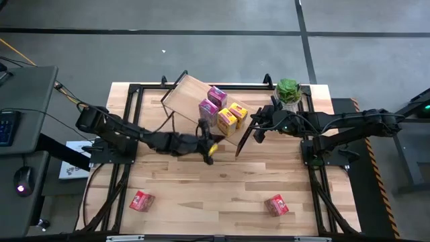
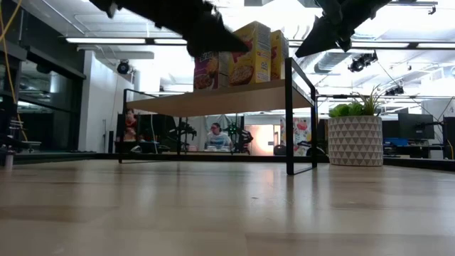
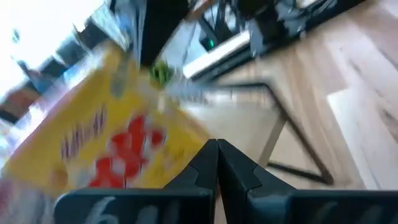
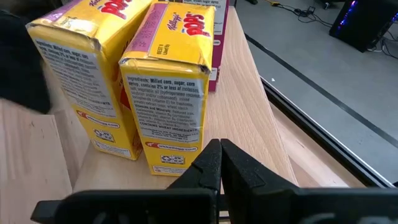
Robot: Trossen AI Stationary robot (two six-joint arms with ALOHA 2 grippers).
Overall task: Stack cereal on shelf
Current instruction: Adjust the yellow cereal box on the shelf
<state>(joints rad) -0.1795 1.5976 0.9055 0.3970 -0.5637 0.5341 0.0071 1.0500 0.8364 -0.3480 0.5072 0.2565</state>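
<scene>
An open-plan office or robotics lab: ceiling strip lights [image 2: 106,40], desks with monitors [image 2: 416,126] at 3 o'clock, seated people [image 2: 215,136] behind, keyboard [image 1: 7,128] and mouse [image 1: 22,181] at 9 o'clock

Two yellow cereal boxes [image 1: 232,115] and two magenta boxes [image 1: 211,102] on the light-wood shelf [image 1: 185,94], two red boxes [image 1: 141,200] on the pale wooden table [image 1: 215,181], green plant [image 1: 288,88] in a white patterned pot [image 2: 354,141].

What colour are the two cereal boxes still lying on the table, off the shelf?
Both boxes are red, clearest in the high view.
</scene>
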